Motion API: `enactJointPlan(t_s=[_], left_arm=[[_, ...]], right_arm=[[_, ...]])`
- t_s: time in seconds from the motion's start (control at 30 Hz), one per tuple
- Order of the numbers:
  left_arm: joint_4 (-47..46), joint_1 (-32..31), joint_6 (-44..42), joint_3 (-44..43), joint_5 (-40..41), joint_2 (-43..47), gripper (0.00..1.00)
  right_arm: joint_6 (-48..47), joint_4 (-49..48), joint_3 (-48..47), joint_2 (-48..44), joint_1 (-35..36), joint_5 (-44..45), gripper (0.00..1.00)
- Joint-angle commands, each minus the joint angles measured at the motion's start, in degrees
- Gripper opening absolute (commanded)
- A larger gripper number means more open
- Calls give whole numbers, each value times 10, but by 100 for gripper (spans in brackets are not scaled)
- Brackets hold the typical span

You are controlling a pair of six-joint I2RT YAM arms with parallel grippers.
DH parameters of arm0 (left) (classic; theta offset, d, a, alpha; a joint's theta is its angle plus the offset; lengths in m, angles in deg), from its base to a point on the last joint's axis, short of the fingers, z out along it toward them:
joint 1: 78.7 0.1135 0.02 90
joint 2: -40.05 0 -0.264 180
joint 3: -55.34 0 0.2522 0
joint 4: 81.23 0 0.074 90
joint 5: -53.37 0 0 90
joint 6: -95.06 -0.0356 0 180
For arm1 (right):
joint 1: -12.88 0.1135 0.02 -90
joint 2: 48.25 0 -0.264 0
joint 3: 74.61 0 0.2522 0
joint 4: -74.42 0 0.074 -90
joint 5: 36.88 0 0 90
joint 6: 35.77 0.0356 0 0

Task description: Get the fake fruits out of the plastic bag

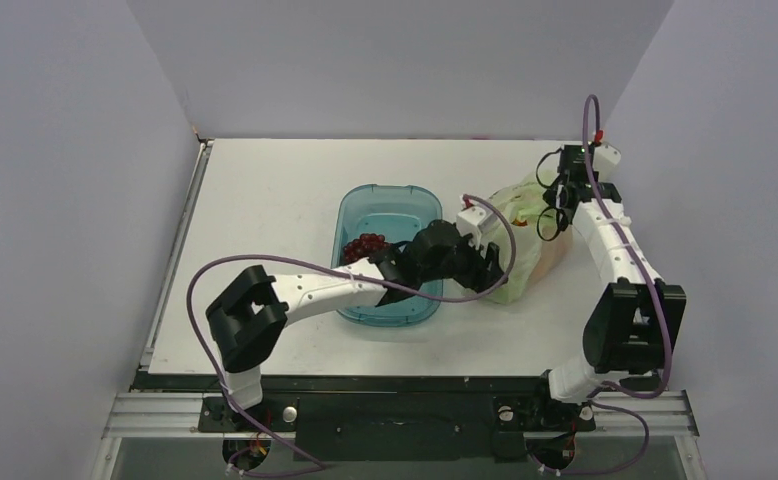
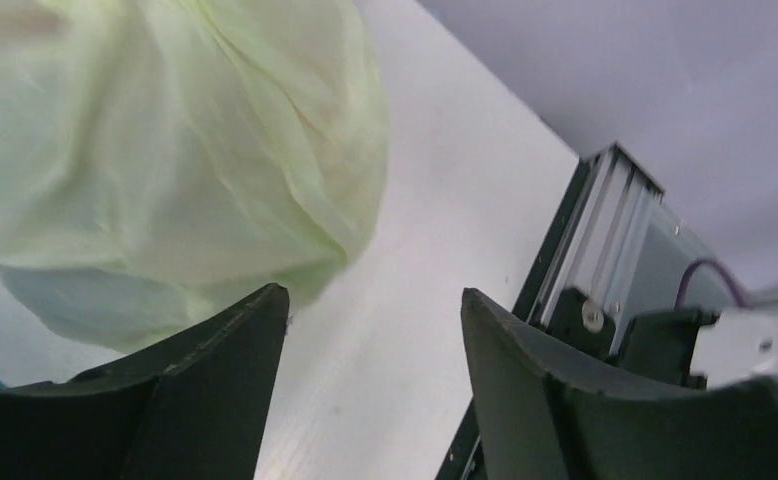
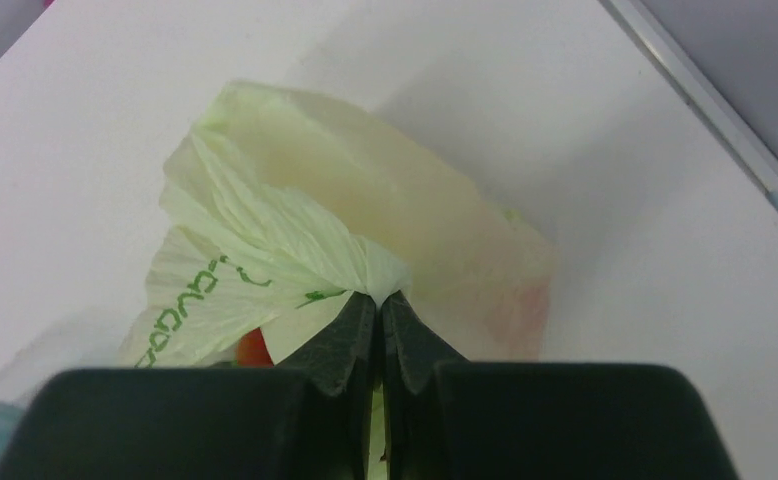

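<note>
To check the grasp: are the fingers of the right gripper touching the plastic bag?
Touching. In the right wrist view the right gripper has its fingers shut on a gathered fold of the pale-green plastic bag, with the film pinched at their tips.

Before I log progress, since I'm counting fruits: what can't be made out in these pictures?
- Fruits in the plastic bag: film blurs them in every view; only an orange-red patch shows, right wrist.
- Tray middle and right side: left arm covers it, top view.
- Bag's print: folds and the right claw cut it off, right wrist view.
</note>
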Motion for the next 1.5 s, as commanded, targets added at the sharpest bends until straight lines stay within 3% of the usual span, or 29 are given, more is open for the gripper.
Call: enactJointPlan(t_s=[0.0,0.1,0.3,0.5,0.57,0.63,0.67,0.8,0.93,1.07,1.23,1.37,1.47], left_arm=[[16,58,6,-104,-19,-13,66],[58,82,2,-174,-25,-48,71],[87,107,-9,-235,-3,-79,84],[148,112,-27,-313,6,-131,85],[171,112,-35,-340,4,-160,80],[189,111,-38,-353,5,-171,63],[192,112,-35,-353,10,-171,37],[173,113,-16,-316,24,-144,3],[102,114,15,-231,39,-89,0],[21,113,42,-147,25,-44,0],[-1,113,64,-110,8,-31,0],[-21,112,69,-95,-3,-23,0],[-23,111,68,-94,-13,-19,0]], right_arm=[[28,-23,59,-86,31,-42,0],[38,-37,105,-135,63,-55,0],[22,-33,155,-207,79,-65,0],[14,-31,176,-229,74,-78,0],[14,-31,178,-228,74,-83,0],[13,-32,178,-228,71,-84,0],[12,-31,177,-228,70,-85,0],[3,-27,155,-223,33,-92,0],[-6,1,112,-214,-10,-75,1],[-4,5,101,-219,-10,-108,19],[-2,1,135,-273,21,-161,43],[-4,16,172,-305,54,-146,53],[-6,15,198,-309,57,-144,56]])
